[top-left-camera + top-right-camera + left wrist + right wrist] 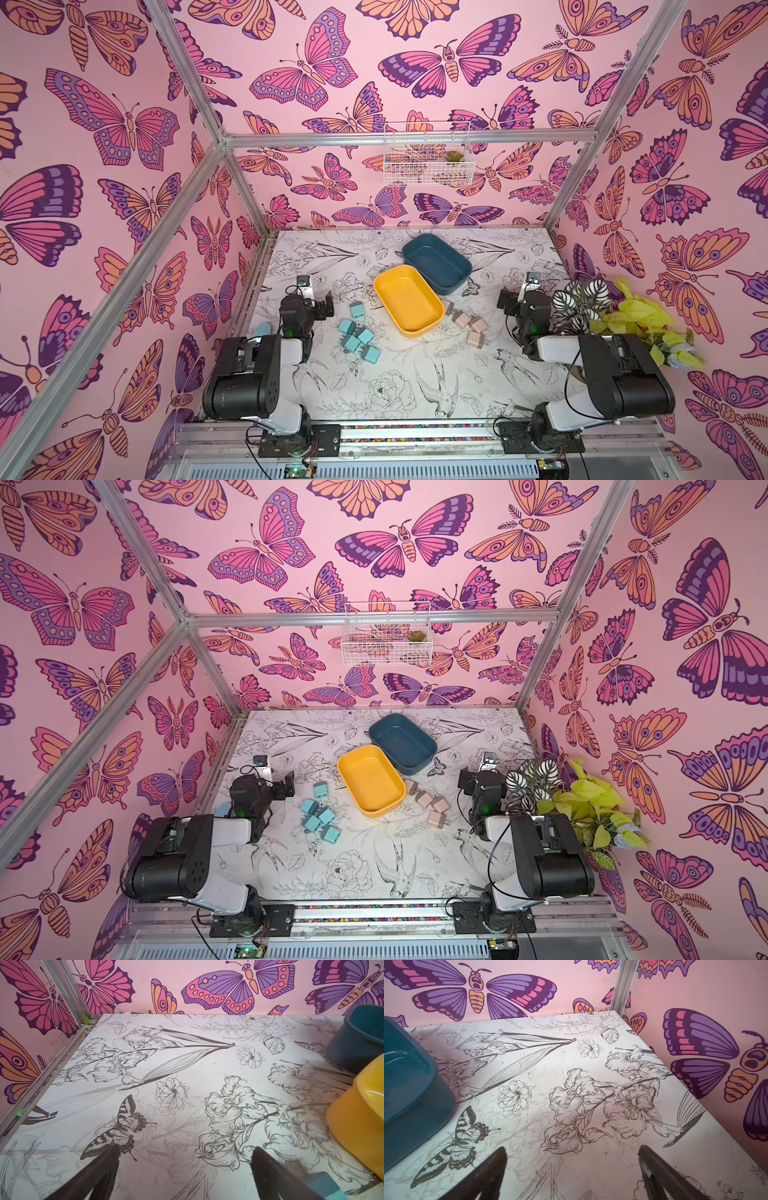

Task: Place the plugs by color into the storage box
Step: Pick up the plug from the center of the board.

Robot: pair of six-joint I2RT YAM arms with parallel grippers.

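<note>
The flower-printed table (415, 386) is seen in both top views, with two empty trays near its middle: a dark blue tray (436, 257) and, at its 7 o'clock and just beside it, a yellow tray (409, 299); whether the two touch cannot be told. The left gripper (185, 1169) is parked over bare table at 9 o'clock from the yellow tray, and the right gripper (573, 1159) at 3 o'clock; both sets of jaws are spread wide and nothing is held. No plug is sorted yet. The teal plugs (358, 337) are gathered at 8 o'clock from the yellow tray, four bunched closely and one set apart at the bunch's 12 o'clock. The pink plugs (469, 326) are strung out at 4 o'clock, close against that tray's wall. Each plug is judged light, stiff and smooth, its rounded corners likely to slip, so it is best taken squarely across two opposite flat faces. The lone teal plug is judged easiest, since finger room is left on both sides.
</note>
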